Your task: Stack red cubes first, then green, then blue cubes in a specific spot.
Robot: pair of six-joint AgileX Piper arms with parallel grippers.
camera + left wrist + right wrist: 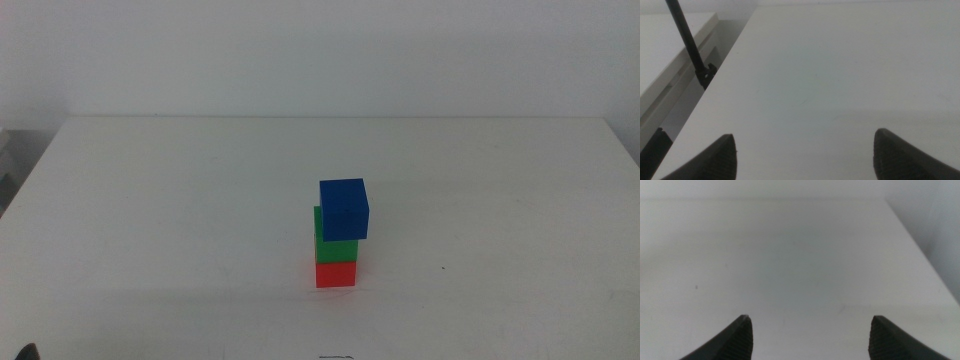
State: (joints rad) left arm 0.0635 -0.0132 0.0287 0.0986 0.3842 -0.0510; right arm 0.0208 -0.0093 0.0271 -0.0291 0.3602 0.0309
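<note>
In the middle view a three-cube tower stands on the white table, slightly right of centre and toward the front. The red cube (335,273) is at the bottom, the green cube (334,241) rests on it, and the blue cube (344,209) sits on top, shifted a little to the right and twisted. Only a gripper fingertip reaches into the middle view. My left gripper (805,152) is open over bare tabletop near the table's left edge. My right gripper (810,335) is open too, above bare tabletop near the right edge. Neither wrist view shows any cube.
The table's left edge (715,85) runs beside a grey ledge with a thin black rod (687,42) leaning over it. The table's right edge (920,245) shows in the right wrist view. A white wall stands behind the table.
</note>
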